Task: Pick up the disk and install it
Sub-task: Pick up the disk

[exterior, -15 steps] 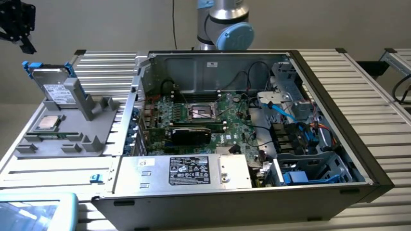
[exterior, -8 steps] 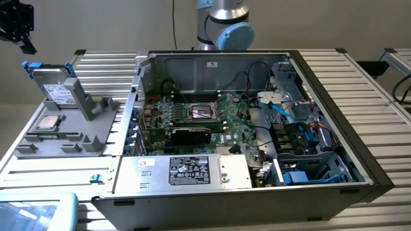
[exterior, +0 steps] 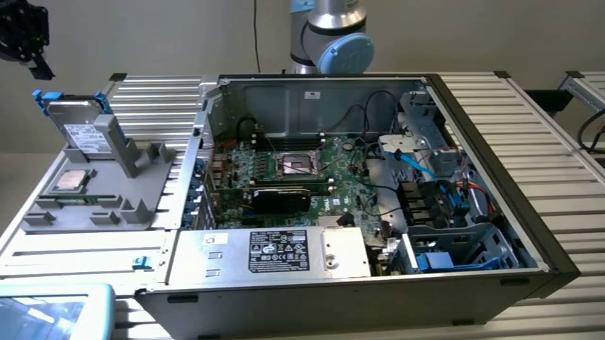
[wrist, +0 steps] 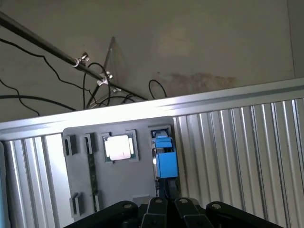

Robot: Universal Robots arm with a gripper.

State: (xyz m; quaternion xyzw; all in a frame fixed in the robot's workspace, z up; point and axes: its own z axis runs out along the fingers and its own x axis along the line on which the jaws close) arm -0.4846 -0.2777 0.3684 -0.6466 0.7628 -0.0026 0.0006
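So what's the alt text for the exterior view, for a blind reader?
A disk with blue rails stands upright in a grey holder beside an open computer case; the gripper hangs higher up, at the exterior view's left.

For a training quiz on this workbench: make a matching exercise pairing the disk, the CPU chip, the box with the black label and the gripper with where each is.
1. disk
2. CPU chip
3. box with black label
4. gripper

A. inside the computer case
B. lying flat on the grey holder
C. standing upright in the grey holder
D. up in the air, touching nothing

Pairs: 1-C, 2-B, 3-A, 4-D.
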